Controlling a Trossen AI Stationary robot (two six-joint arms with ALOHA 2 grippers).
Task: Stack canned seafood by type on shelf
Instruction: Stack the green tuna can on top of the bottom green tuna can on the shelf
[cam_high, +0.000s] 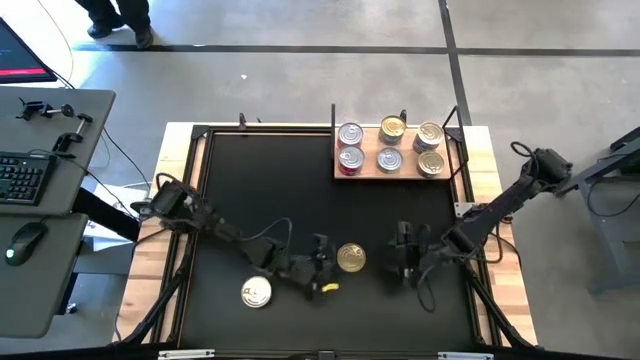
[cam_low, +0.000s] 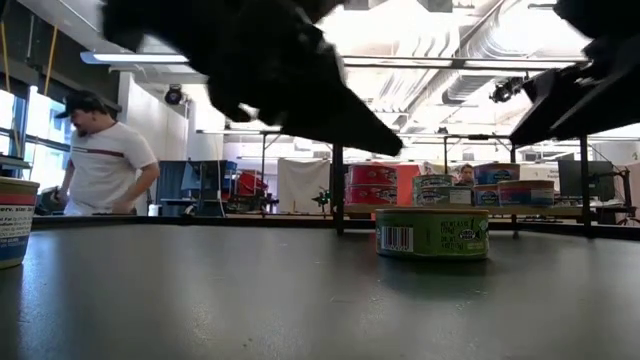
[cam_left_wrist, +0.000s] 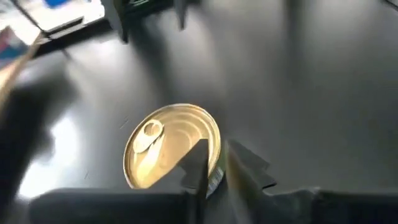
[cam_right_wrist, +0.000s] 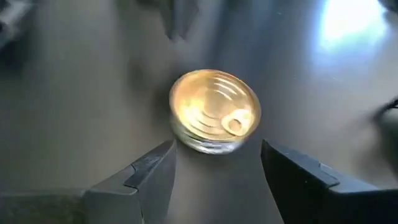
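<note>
a gold-lidded can (cam_high: 351, 258) stands upright on the black mat (cam_high: 260, 190) near the front of the table, between the two grippers. the left gripper (cam_high: 322, 262) sits just beside the can on its left; in the left wrist view its fingers (cam_left_wrist: 200, 163) look nearly closed, their tips over the can's rim, holding nothing. the right gripper (cam_high: 405, 255) sits to the right of the same can, apart from it; in the right wrist view its fingers (cam_right_wrist: 152, 168) are spread wide with the can (cam_right_wrist: 214, 111) ahead of them, untouched. a silver-lidded can (cam_high: 257, 292) lies on the mat near the front left. the wooden shelf (cam_high: 400, 172) at the back right carries six cans: silver lids with red sides (cam_high: 350, 135) at its left end, gold (cam_high: 393, 127) and silver lids beside them
</note>
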